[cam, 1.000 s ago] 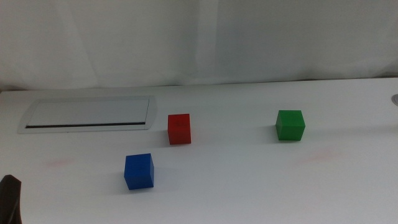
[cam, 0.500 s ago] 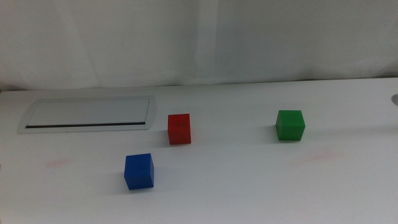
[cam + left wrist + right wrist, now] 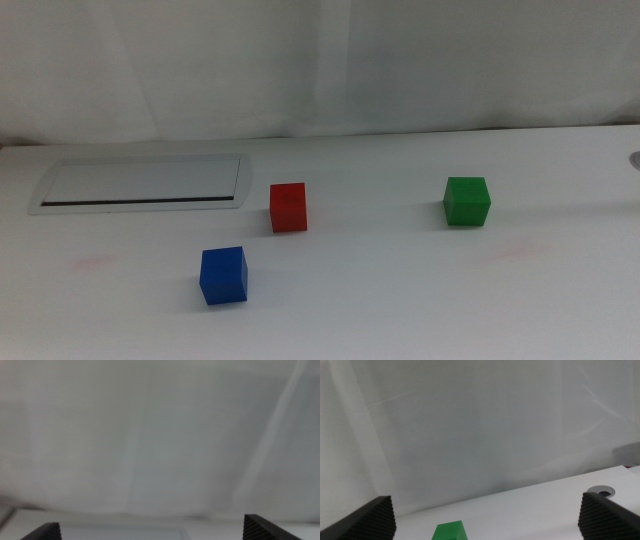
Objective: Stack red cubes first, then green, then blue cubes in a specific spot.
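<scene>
Left hand (image 3: pixel 150 532) spread wide (tips only), facing white backdrop (image 3: pixel 150 435).

Bright, even light; soft shadows.

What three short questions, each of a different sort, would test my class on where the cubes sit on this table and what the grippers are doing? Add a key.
1. True or false: the red cube rests on the green cube.
2. Which cube lies nearest the camera in the middle view: A red, B green, C blue?
3. Fill in: the grey-rimmed panel lies beside the ___ cube.

Key:
1. False; all three stand apart on the table.
2. C, the blue cube.
3. Red.

Both the left gripper and right gripper are open, holding nothing.
</scene>
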